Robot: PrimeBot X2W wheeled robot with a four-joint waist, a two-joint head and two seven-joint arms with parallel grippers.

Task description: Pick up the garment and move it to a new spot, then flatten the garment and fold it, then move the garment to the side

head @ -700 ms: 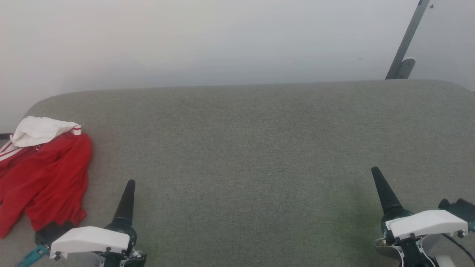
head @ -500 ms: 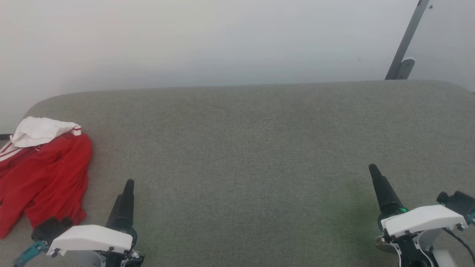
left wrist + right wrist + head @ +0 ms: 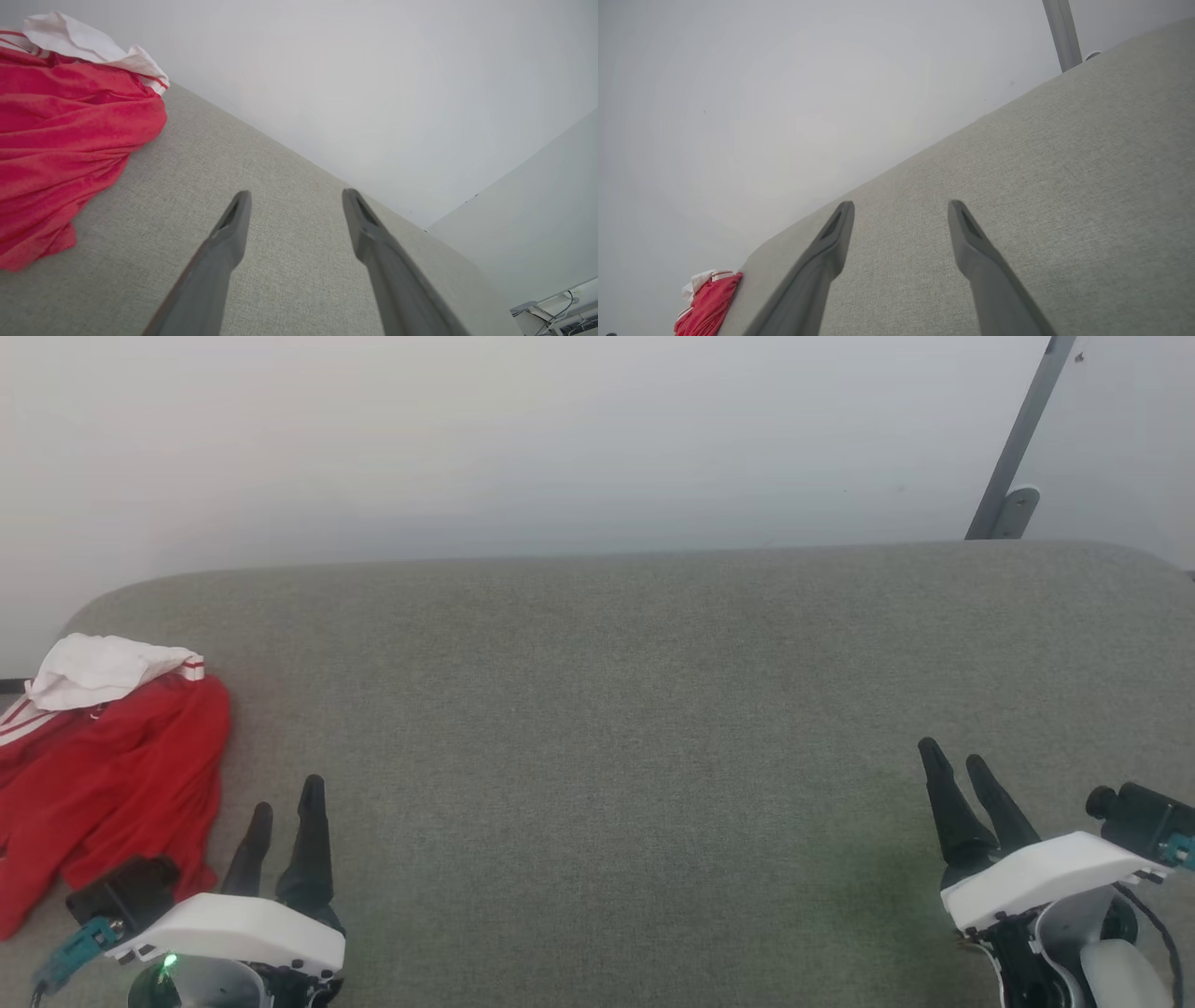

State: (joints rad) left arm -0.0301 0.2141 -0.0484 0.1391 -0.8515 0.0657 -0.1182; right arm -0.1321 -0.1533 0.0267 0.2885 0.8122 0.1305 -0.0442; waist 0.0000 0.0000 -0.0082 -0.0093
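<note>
Red fabric in a crumpled heap marks the far left of the head view. The garment [image 3: 112, 775] lies on the left end of the grey-green cloth-covered bench [image 3: 607, 709]. Its white lining [image 3: 98, 667] is turned out at the top of the pile, and a striped white trim band [image 3: 23, 719] runs off the frame's left edge.

Just right of the heap, at lower left, is our left end effector [image 3: 288, 795]. Its two dark fingers are spread and nothing sits between them. It is near the garment's lower edge but apart from it. In the left wrist view the red folds lie to the upper left of the fingers, not ahead of them.

At lower right, well apart from the garment, our right end effector [image 3: 950, 752] is likewise released, with fingers parted and nothing held.

We judge the step in hand to be the reach for the pick-up, which is not yet made. To do it well, we should:
- turn the left end effector toward the heap and come down over a raised ridge of red fabric, not the loose lining;
- close on several layers so the cloth cannot slip out;
- lift until the trailing edge hangs free of the bench before carrying it toward mid-frame.

A grip near the trim band would probably let the garment hang more open for flattening.
</note>
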